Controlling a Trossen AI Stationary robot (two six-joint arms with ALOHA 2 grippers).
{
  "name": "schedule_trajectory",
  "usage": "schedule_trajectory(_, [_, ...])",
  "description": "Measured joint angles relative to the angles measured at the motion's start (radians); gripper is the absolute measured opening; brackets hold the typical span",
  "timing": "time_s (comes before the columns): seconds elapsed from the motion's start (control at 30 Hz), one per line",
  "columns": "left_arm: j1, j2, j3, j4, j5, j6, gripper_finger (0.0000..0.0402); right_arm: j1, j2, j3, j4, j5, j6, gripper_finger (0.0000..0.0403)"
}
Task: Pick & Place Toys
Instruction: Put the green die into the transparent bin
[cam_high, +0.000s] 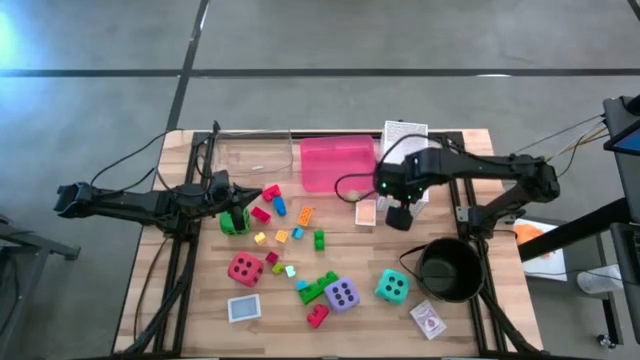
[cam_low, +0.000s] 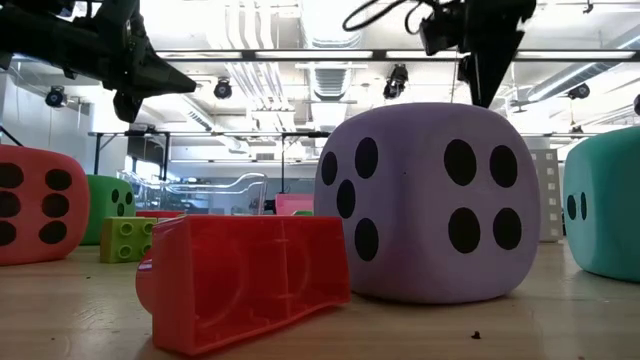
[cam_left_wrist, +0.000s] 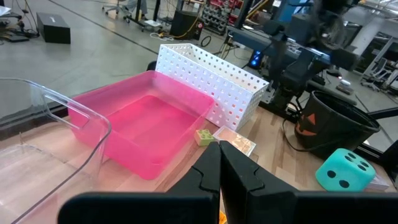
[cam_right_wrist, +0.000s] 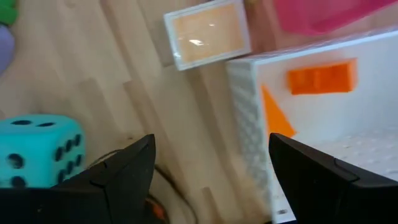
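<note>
Toys lie scattered on the wooden table: a red die (cam_high: 245, 268), a purple die (cam_high: 342, 294), a teal die (cam_high: 392, 286), a green die (cam_high: 236, 221), small coloured bricks (cam_high: 300, 235) and card packs (cam_high: 244, 308) (cam_high: 366, 212). An orange brick (cam_right_wrist: 321, 78) lies inside the white mesh basket (cam_right_wrist: 249, 106). My right gripper (cam_high: 399, 218) hangs open, pointing down, above the basket's near edge, with nothing between its fingers (cam_right_wrist: 211, 174). My left gripper (cam_high: 250, 195) is shut and empty (cam_left_wrist: 219, 168), held level above the green die.
A pink bin (cam_high: 337, 163) and a clear bin (cam_high: 255, 155) stand at the far side, left of the basket (cam_high: 405, 135). A black round pot (cam_high: 450, 268) sits at the near right. In the low view a red brick (cam_low: 245, 275) lies before the purple die (cam_low: 430, 200).
</note>
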Motion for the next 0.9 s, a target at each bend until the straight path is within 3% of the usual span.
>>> schedule_trajectory(0.2, [0.000, 0.000, 0.000, 0.003, 0.000, 0.001, 0.0004, 0.108, 0.009, -0.002, 0.004, 0.007, 0.103, 0.0306])
schedule_trajectory(0.37, [0.000, 0.001, 0.000, -0.001, 0.000, 0.004, 0.0027, 0.203, 0.007, -0.006, 0.007, 0.104, 0.142, 0.0306])
schedule_trajectory(0.47, [0.000, 0.009, 0.000, -0.006, 0.000, 0.013, 0.0065, 0.248, -0.004, -0.012, 0.045, 0.155, 0.158, 0.0306])
schedule_trajectory(0.73, [0.000, 0.024, 0.008, -0.005, 0.048, 0.007, 0.0204, 0.288, -0.012, -0.051, 0.215, 0.153, 0.088, 0.0306])
schedule_trajectory(0.9, [0.000, 0.048, 0.083, -0.084, 0.072, -0.008, 0.0271, 0.288, -0.012, -0.098, 0.338, 0.155, 0.026, 0.0306])
